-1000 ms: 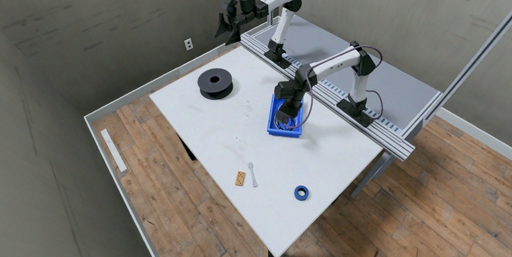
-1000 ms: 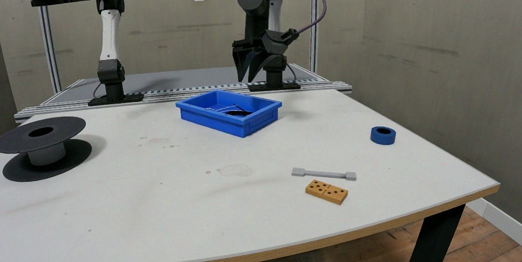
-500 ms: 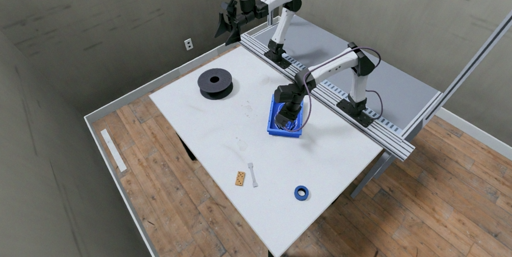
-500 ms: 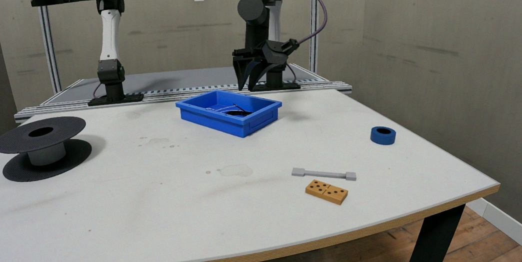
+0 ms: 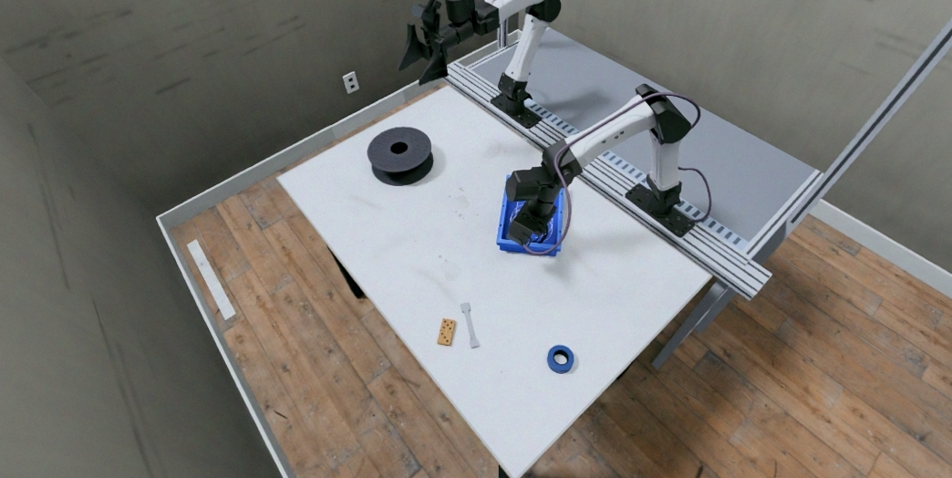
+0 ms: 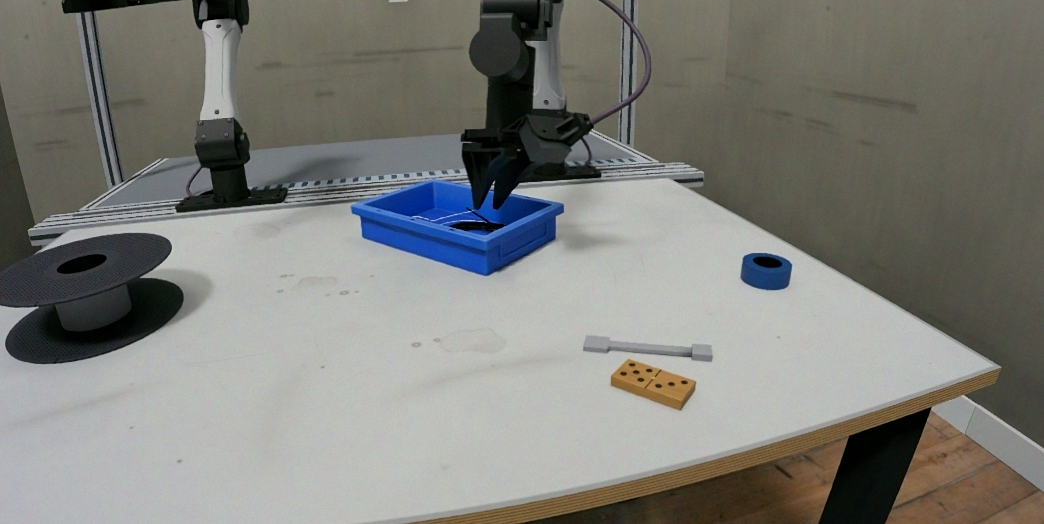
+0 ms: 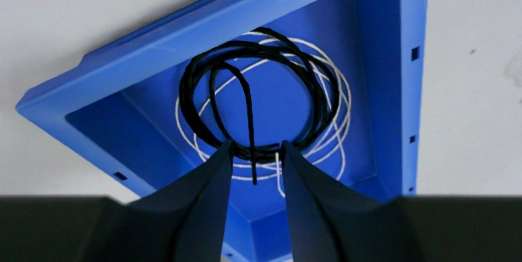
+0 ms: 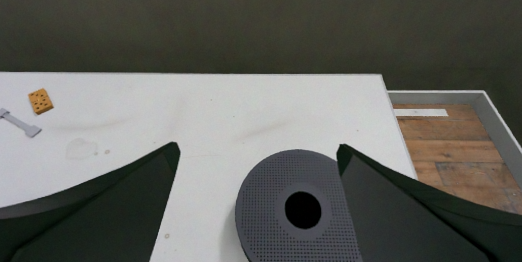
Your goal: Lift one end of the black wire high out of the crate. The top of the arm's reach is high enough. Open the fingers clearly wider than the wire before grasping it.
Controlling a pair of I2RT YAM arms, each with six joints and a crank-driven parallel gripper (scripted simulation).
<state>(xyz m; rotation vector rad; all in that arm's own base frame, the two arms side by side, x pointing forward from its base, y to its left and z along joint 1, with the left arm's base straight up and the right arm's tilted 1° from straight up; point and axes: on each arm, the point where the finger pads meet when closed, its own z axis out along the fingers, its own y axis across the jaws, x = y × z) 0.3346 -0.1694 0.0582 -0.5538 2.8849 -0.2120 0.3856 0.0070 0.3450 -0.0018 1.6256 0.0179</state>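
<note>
1. Black wire [image 6: 478, 225] [image 7: 250, 113] lies coiled in the blue crate [image 6: 431, 234] [image 7: 411, 98], among loops of white wire [image 7: 348, 95]. One black end runs across the coil and stands up a little from it.

2. Done so far, as far as the pictures show: the left gripper [image 6: 488, 206] [image 7: 257, 144] points down over the crate. Its fingers are partly open, in a modest gap that looks wider than the wire, and hold nothing. In its wrist view the black end shows between the fingertips, but lower down, ungrasped.

3. Left to do: settle around that end, close, then raise it high. The lift has not begun.

4. The right gripper [image 5: 424, 56] [image 8: 258, 146] is wide open and empty, well apart from the crate, so it should not hinder the work.

5. Edges: the crate walls surround the coil, and the near finger paths look tight; a straight descent seems safest. A white end stands close beside one fingertip in the wrist view and could be pinched too.

6. Room: nothing shows above the crate but the left arm itself. The black spool [image 5: 399, 149] [image 6: 93, 301] [image 8: 300, 168] and blue tape roll [image 5: 561, 353] [image 6: 765, 272] sit well apart on the tabletop [image 5: 412, 234] [image 6: 328, 403] [image 8: 200, 118].
</note>
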